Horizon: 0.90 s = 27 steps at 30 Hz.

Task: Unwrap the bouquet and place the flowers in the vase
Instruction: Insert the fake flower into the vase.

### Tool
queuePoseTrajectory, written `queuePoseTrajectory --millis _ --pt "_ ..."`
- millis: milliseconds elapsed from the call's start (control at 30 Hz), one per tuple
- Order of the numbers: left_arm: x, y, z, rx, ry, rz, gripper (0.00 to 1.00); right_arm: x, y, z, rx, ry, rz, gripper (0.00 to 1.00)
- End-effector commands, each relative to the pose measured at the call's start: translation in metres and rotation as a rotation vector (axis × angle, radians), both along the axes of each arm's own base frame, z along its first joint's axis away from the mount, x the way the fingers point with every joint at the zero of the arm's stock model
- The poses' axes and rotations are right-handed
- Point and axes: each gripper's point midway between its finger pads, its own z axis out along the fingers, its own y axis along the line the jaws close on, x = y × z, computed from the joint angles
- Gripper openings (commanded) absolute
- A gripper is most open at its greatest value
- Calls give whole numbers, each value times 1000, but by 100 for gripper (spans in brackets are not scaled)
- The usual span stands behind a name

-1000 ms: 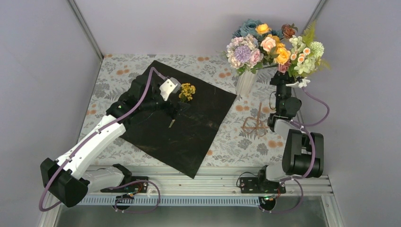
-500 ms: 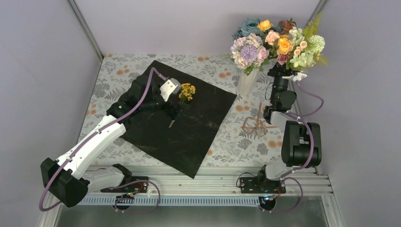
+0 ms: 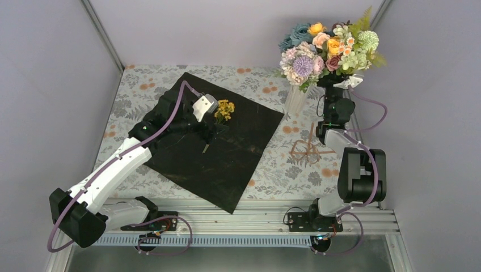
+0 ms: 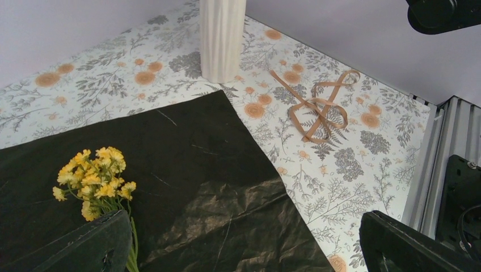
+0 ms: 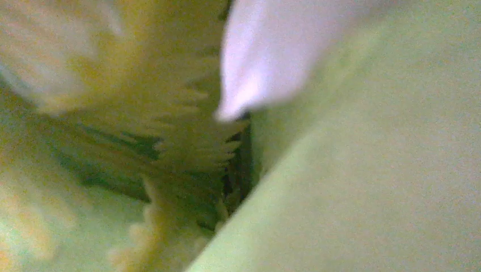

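Flowers point(image 3: 326, 48) held in tightly closed right hand point(image 3: 333, 83).

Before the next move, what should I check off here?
1. Vase upright: ok.
2. Right claw shut on flowers: ok.
3. Stems in vase: cannot tell; flowers hide its rim.
4. Left claw open: ok.
5. Sheet free of flowers: not ok; a yellow sprig lies on it.
6. Ribbon apart from vase: ok.
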Motion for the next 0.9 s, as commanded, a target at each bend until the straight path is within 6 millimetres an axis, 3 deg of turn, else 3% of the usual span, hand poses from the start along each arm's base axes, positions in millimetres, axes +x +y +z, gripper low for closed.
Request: queuePoseTrajectory --millis 0,233,633,700,733,867 --pt "-2 1 4 -15 -25 -15 100 -4 5 4 -32 -14 -7 4" --pt "-2 1 5 -14 -30 -14 100 3 3 -26 1 45 -1 4" --pt "-1 1 4 -13 -26 -13 100 36 18 -85 -43 243 51 4" --pt "-1 1 3 -10 -24 -11 100 39 20 -87 -46 256 58 4" --pt "-1 1 3 -10 -23 -12 100 44 20 -98 -46 284 60 4" --pt "-1 1 4 -11 -26 -12 100 48 20 -110 -40 313 55 4"
